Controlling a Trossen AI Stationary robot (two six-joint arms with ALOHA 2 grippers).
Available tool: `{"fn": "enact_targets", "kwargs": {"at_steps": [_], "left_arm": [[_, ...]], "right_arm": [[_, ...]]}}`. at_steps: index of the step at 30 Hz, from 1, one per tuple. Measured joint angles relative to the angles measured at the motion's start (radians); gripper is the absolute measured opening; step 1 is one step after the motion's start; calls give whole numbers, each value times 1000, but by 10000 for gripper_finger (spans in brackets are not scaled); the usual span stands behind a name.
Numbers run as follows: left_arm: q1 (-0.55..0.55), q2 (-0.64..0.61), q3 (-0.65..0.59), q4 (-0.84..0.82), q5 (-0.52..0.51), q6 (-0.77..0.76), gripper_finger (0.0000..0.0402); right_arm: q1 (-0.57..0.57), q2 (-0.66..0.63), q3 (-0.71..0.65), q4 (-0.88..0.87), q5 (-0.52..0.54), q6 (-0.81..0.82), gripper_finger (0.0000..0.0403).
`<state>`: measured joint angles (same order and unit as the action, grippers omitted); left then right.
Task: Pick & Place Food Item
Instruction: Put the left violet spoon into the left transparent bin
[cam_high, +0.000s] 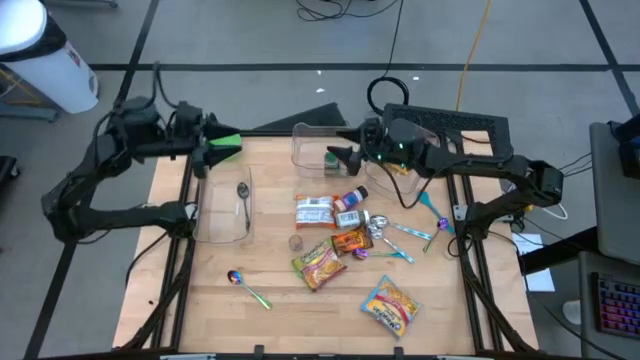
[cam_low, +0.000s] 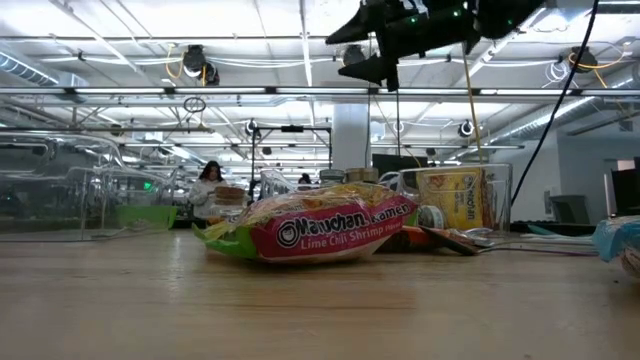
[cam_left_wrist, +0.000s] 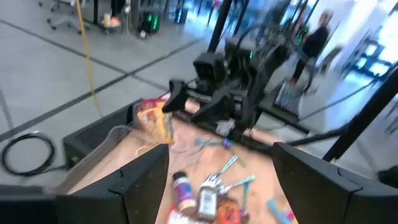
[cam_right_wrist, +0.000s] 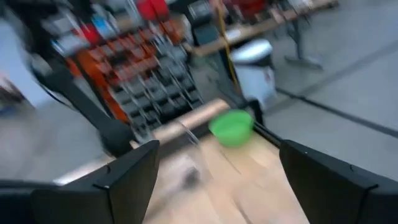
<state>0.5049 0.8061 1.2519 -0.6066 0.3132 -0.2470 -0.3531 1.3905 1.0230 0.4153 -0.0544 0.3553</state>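
Food items lie in the middle of the table: a Maruchan ramen packet, a second noodle packet, a small bottle and a jar with a white label. My left gripper hangs open, high over the far left corner beside a green bowl. My right gripper is open too. It is level and high above a clear bin at the far edge, which holds a small green item.
A second clear bin at the left holds a spoon. More spoons and forks lie right of the food, and one spoon lies near the front left. Bare wood shows along the near edge.
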Motion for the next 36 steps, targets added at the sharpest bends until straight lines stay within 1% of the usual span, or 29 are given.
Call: {"fn": "enact_targets", "kwargs": {"at_steps": [4,6,8,12,16,18,20,23,26,29,32,34,36], "left_arm": [[-29,-92,-152,108,2,-106,294],[-53,-125,-222,162,3,-170,294],[-82,-145,-293,220,3,-233,294],[-151,-139,-426,376,3,-319,294],[-193,-70,-536,582,0,-374,294],[-204,-20,-569,666,3,-408,294],[-224,29,-576,724,22,-416,294],[-270,81,-575,724,55,-412,294],[-340,119,-575,704,61,-431,294],[-423,131,-574,628,57,-471,294],[-516,127,-573,506,-5,-523,294],[-583,114,-573,398,-70,-577,294],[-654,102,-573,327,-143,-655,294]], "right_arm": [[30,1,-122,296,-1,129,320],[40,0,-170,392,-1,187,320],[50,1,-198,450,1,217,320],[76,1,-201,463,1,227,320],[111,1,-182,443,29,191,320],[132,1,-167,412,54,168,320],[152,1,-152,385,54,142,320],[188,1,-116,316,54,103,320],[234,1,-67,181,54,39,320],[275,1,-26,72,53,-26,320],[303,1,-14,37,53,-56,320],[312,1,-14,34,53,-57,320],[317,1,-14,35,53,-57,320]]}}
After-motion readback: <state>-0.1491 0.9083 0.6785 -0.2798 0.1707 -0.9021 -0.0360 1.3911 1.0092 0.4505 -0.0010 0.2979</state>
